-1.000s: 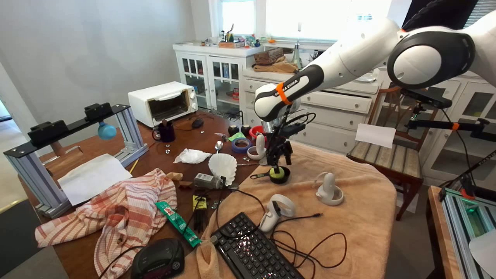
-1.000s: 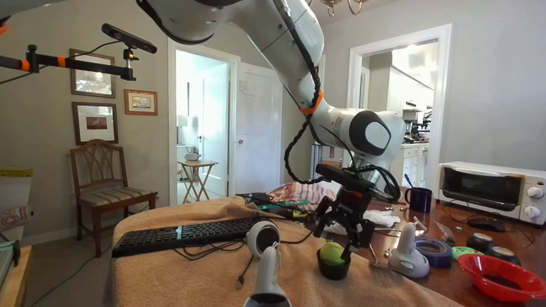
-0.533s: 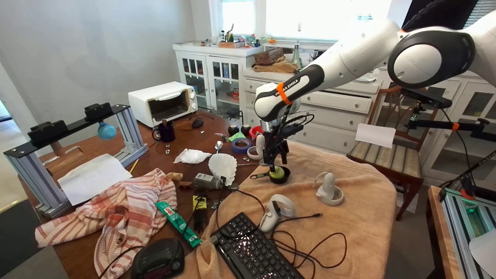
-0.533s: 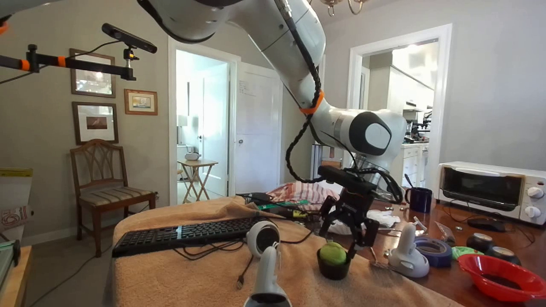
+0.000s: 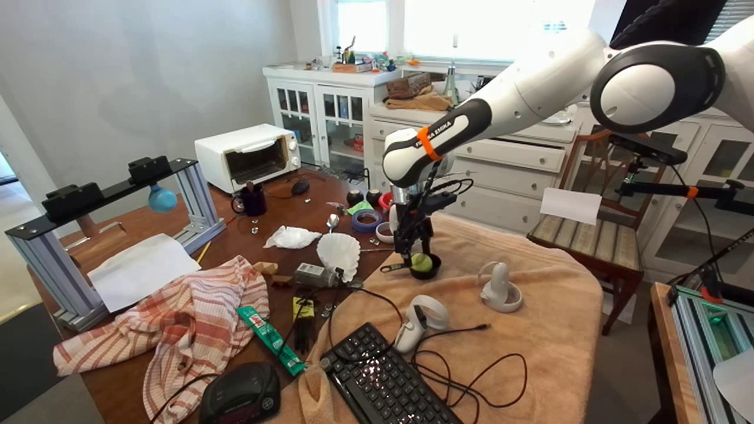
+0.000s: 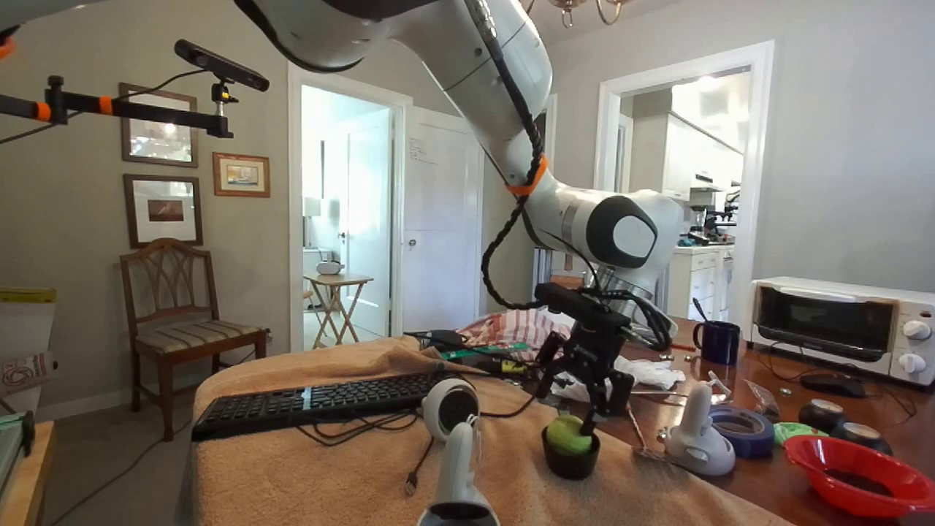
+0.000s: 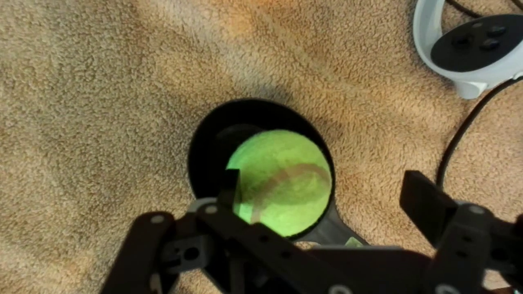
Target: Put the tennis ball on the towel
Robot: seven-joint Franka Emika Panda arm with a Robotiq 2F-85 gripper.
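Tennis ball point(image 7: 284, 179) is sitting inside a small black pan point(image 7: 224, 118) on the tan towel point(image 7: 122, 102) that is covering part of the bench point(image 5: 283, 215), apparently awaiting its transfer onto the fabric itself. An end effector point(image 7: 322, 183) is hanging just above, its fingers standing wide apart and holding nothing. In the wrist view, the ball is lying between the fingertips but off centre, toward the left: one fingertip point(image 7: 229, 188) is overlapping its left edge, whether touching being impossible to tell, while the opposite one is pointing over towel beyond the pan's rim. Being round, the ball is presenting no long axis, so the coming grasp is likely depending on a sideways shift toward it before any closing.
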